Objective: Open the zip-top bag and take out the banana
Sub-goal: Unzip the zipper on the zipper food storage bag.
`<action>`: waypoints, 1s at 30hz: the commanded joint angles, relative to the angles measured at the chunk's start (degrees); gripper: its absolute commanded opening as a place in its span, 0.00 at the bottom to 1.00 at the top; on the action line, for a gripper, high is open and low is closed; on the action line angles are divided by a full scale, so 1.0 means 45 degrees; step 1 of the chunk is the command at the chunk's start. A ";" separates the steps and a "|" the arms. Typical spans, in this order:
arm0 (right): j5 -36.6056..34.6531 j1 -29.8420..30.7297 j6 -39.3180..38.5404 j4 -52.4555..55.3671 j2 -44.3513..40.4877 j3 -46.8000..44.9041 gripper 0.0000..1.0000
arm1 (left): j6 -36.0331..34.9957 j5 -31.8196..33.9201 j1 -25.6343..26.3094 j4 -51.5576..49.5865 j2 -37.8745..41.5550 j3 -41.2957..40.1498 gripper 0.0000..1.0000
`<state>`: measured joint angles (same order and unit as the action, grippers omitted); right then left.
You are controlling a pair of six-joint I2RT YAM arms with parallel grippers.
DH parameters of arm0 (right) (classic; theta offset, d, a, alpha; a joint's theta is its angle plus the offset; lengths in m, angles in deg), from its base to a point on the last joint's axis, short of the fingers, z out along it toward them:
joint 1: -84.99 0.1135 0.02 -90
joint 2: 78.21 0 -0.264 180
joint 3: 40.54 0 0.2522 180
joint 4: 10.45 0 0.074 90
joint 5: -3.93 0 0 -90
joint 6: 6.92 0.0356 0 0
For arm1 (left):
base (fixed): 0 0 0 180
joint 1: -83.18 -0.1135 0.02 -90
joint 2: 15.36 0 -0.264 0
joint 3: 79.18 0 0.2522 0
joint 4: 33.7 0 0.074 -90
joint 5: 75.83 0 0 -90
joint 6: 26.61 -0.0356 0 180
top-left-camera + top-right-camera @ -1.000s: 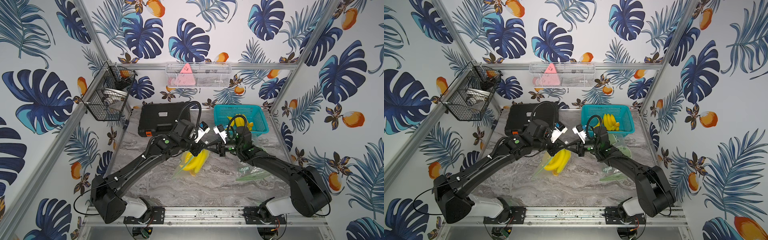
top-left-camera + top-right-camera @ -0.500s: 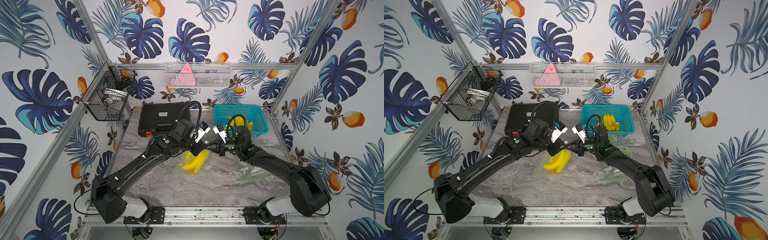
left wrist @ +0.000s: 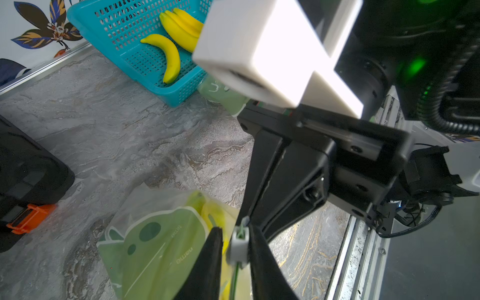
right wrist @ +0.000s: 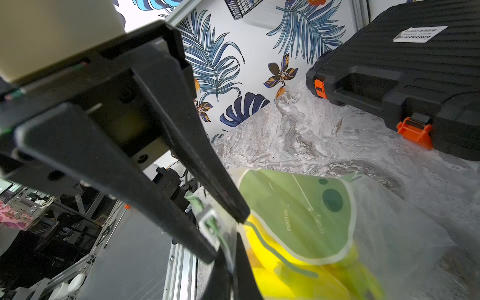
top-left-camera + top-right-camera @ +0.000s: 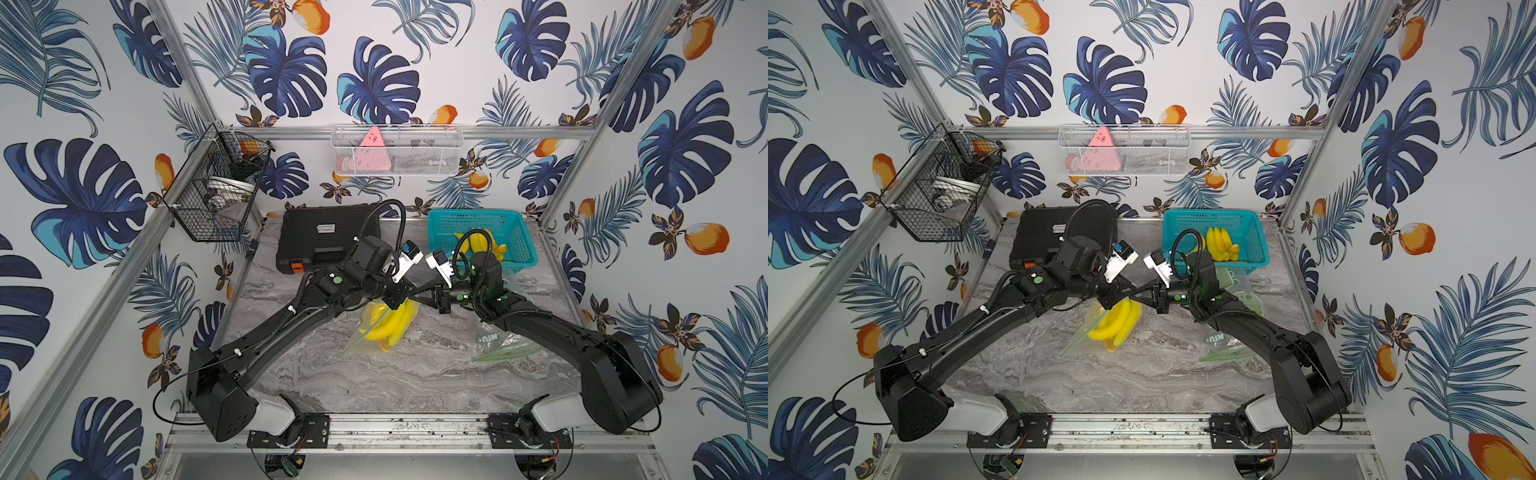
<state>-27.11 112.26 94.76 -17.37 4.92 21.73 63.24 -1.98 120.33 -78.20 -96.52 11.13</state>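
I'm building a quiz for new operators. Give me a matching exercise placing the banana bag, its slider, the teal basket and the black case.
1 banana bag
2 slider
3 teal basket
4 black case

a back left of the table
b between the left gripper's open fingers
c top edge pinched by the right gripper
d back right of the table

Pairs: 1-c, 2-b, 3-d, 4-a

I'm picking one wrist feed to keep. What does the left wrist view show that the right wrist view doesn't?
Only left wrist: the teal basket holding loose bananas, a second green bag beside it.
Only right wrist: the white label on the black case, a wire basket on the wall.
Both: the zip-top bag holding a banana bunch, the left gripper around its slider, the right gripper pinching its edge, that case.
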 commanded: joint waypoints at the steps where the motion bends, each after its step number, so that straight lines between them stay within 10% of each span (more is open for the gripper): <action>1: 0.0012 0.0015 -0.0048 -0.0291 -0.0027 0.0040 0.00 | -0.0125 0.0003 -0.0008 -0.0003 0.0153 -0.0090 0.24; 30: -0.0897 -0.1625 0.1920 -0.2251 -0.0351 -0.0370 0.00 | 0.0060 0.0603 -0.0004 -0.0943 0.0915 -0.0956 0.08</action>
<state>-24.09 106.42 101.16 -24.91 3.37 19.96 62.24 -2.06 120.59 -73.55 -93.55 7.40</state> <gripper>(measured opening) 0.049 0.121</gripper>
